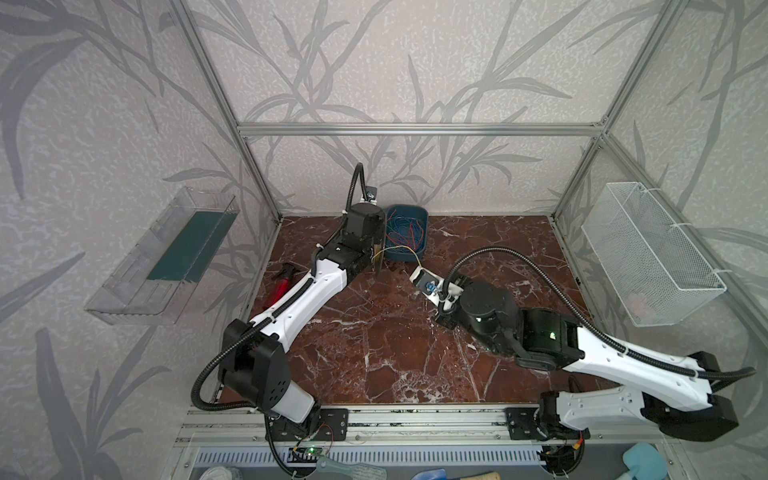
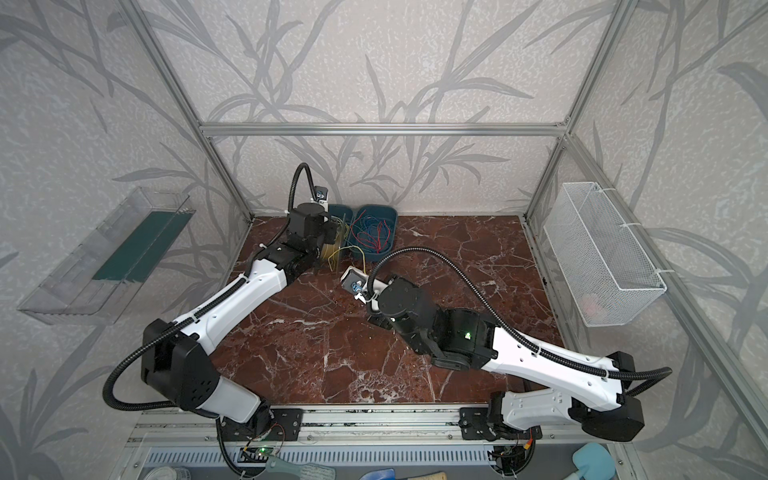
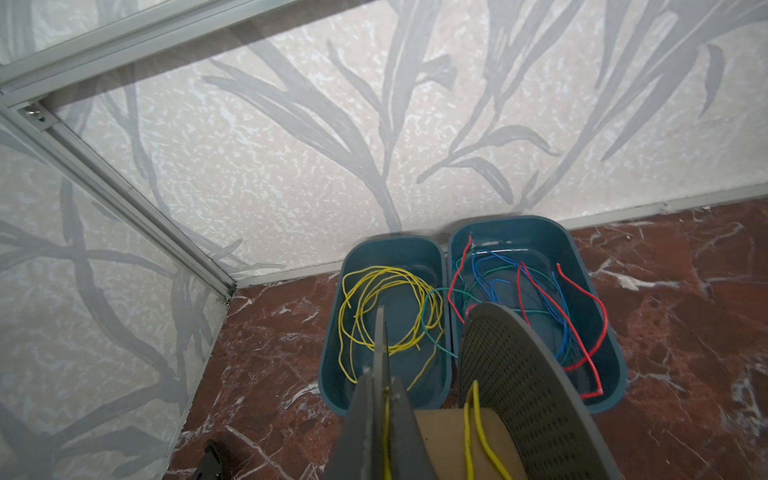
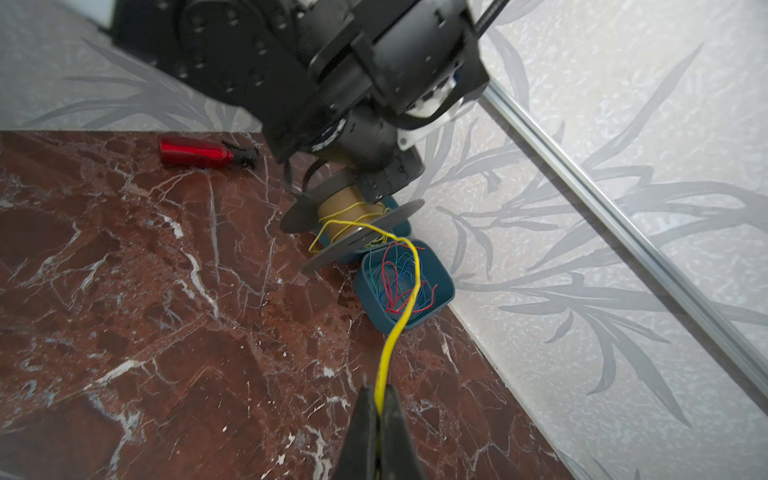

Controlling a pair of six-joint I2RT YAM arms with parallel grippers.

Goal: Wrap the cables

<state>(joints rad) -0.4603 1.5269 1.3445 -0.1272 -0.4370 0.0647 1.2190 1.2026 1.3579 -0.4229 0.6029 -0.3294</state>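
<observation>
My left gripper (image 3: 380, 386) is shut on one thin grey flange of a spool (image 4: 345, 208) and holds it on its side well above the table, in front of two teal bins. The spool has a cardboard core (image 3: 440, 436) with a few loose turns of a yellow cable (image 4: 409, 291) on it. That cable arcs from the core over a bin to my right gripper (image 4: 379, 405), which is shut on it high over the marble. More yellow cables (image 3: 374, 299) lie coiled in the left bin (image 3: 328, 374). In both top views the spool (image 1: 378, 257) (image 2: 332, 253) sits between the arms.
The right teal bin (image 3: 615, 353) holds red, blue and green wires. A red bottle (image 1: 282, 284) lies by the left wall. A white mesh basket (image 1: 652, 257) hangs on the right wall and a clear shelf (image 1: 166, 257) on the left wall.
</observation>
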